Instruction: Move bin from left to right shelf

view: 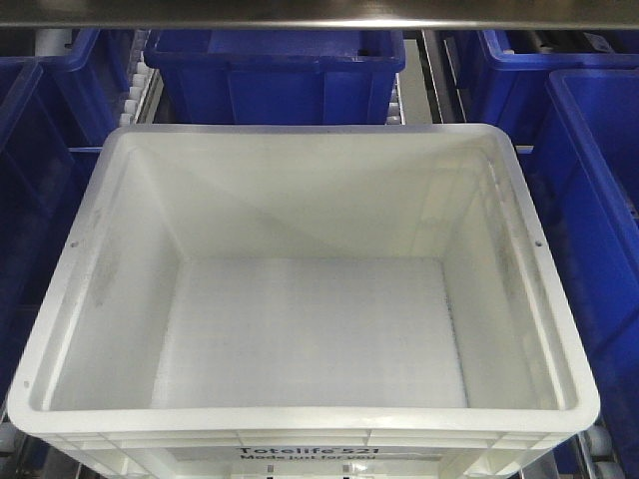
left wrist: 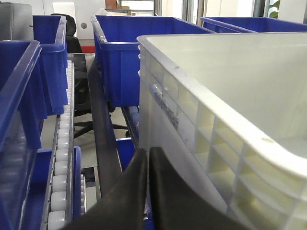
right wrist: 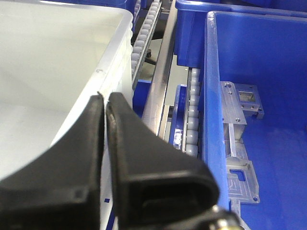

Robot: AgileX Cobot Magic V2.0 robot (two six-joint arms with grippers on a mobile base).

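The white bin [view: 310,329] fills the front view, empty, with its "Totelife 521" print on the near side. It sits on the shelf among dark blue totes. No gripper shows in the front view. In the left wrist view my left gripper [left wrist: 147,150] is shut and empty, low beside the bin's ribbed left outer wall [left wrist: 192,110], below its rim. In the right wrist view my right gripper [right wrist: 104,95] is shut, its tips at the bin's right rim [right wrist: 112,52]. Whether they touch the rim I cannot tell.
Dark blue totes stand behind [view: 275,70], to the left [view: 30,180] and to the right [view: 599,200] of the bin. Roller tracks run along both sides [left wrist: 60,167] [right wrist: 192,124]. A metal bracket [right wrist: 240,110] lies in the right tote. A metal shelf bar [view: 319,12] crosses overhead.
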